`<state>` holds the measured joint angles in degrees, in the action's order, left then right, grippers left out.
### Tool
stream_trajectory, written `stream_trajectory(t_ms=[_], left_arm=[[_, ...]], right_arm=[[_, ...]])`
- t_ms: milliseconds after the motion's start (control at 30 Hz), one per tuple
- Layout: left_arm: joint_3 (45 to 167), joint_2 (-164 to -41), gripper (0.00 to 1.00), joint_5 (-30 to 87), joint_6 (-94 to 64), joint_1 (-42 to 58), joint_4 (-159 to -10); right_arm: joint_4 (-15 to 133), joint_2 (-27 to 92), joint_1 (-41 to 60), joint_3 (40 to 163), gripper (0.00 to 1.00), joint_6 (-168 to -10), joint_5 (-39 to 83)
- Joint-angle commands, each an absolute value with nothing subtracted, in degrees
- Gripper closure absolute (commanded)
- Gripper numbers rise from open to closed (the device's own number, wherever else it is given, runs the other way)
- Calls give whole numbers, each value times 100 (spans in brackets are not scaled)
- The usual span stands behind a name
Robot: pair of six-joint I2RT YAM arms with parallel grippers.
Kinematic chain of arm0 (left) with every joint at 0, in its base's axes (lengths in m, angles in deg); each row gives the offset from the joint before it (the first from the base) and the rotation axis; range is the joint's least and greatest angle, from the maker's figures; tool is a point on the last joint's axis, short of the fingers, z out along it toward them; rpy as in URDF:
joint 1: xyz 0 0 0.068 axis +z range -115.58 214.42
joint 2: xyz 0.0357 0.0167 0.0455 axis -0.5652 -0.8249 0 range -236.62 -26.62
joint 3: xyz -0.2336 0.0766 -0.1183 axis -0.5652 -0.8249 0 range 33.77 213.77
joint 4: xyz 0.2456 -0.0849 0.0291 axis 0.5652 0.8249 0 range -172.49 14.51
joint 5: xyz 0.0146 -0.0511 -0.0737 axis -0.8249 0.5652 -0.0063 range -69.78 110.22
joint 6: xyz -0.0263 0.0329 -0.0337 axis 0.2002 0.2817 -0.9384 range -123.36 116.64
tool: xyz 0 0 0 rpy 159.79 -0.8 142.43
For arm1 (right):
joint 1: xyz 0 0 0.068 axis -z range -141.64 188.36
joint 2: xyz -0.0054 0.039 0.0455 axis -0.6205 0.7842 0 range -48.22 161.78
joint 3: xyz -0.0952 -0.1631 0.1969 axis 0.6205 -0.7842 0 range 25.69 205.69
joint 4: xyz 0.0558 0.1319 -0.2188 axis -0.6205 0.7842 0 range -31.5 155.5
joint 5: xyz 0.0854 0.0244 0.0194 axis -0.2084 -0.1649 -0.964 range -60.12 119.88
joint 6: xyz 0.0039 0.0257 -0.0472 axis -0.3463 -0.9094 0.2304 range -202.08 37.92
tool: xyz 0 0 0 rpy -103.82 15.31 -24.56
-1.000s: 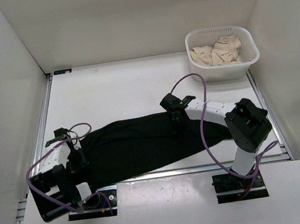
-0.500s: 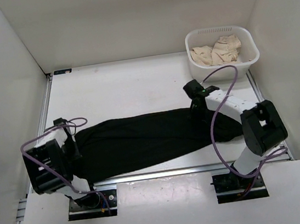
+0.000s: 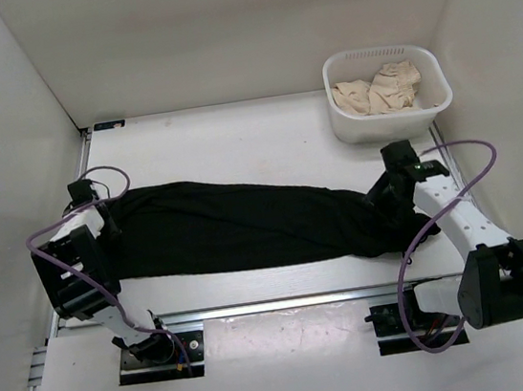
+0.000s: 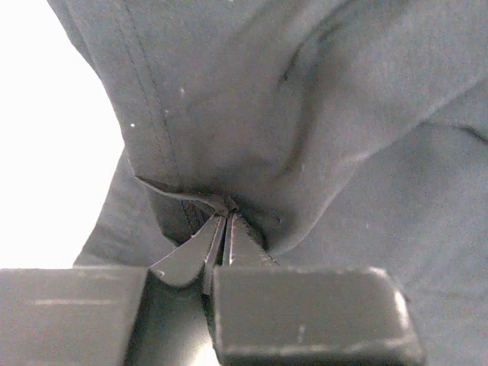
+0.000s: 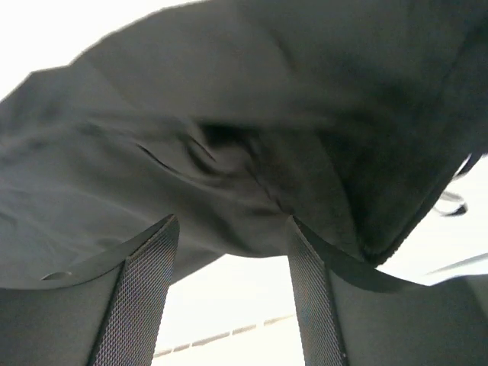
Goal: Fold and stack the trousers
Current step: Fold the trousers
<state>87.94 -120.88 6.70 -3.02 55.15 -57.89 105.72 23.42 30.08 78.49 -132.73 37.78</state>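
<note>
The black trousers (image 3: pixel 236 223) lie stretched out in a long band across the table, from the left edge to the right. My left gripper (image 3: pixel 102 214) is at their left end and is shut on a pinch of the black cloth (image 4: pixel 252 114), with its jaws tight together (image 4: pixel 226 219). My right gripper (image 3: pixel 385 200) is at their right end. Its mesh-padded fingers (image 5: pixel 149 274) stand wide apart, with the cloth's edge (image 5: pixel 229 152) draped just past the tips (image 5: pixel 232 225).
A white basket (image 3: pixel 343 117) holding beige garments (image 3: pixel 382 88) stands at the back right, just behind the right arm. White walls enclose the table on the left, back and right. Purple cables loop from both arms.
Both arms have swung outward, the left to the far left edge and the right to the right side. The trousers have been pulled longer and flatter and have shifted away from the near edge.
</note>
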Motion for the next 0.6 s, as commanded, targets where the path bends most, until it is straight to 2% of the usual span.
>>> stream_trajectory(t_ms=[0, 133, 233, 433, 567], left_arm=[[8616, -11645, 86, 993, -336, 5516, -5692], [8501, -11495, 86, 993, -336, 5569, -5551], [8501, -11372, 86, 993, -336, 5622, -5437], [8685, -11205, 86, 1054, -336, 5622, -5148], [8747, -11144, 86, 1055, -336, 5622, -5024]], right_arm=[[10684, 2157, 2992, 7290, 37, -14200, 2884], [10545, 2077, 2991, 6754, 31, -14589, 2821], [10307, 2077, 3132, 6621, 31, -14790, 2821], [10595, 2525, 3264, 7605, 30, -14878, 3567], [10317, 2526, 3457, 7457, 26, -15370, 3543]])
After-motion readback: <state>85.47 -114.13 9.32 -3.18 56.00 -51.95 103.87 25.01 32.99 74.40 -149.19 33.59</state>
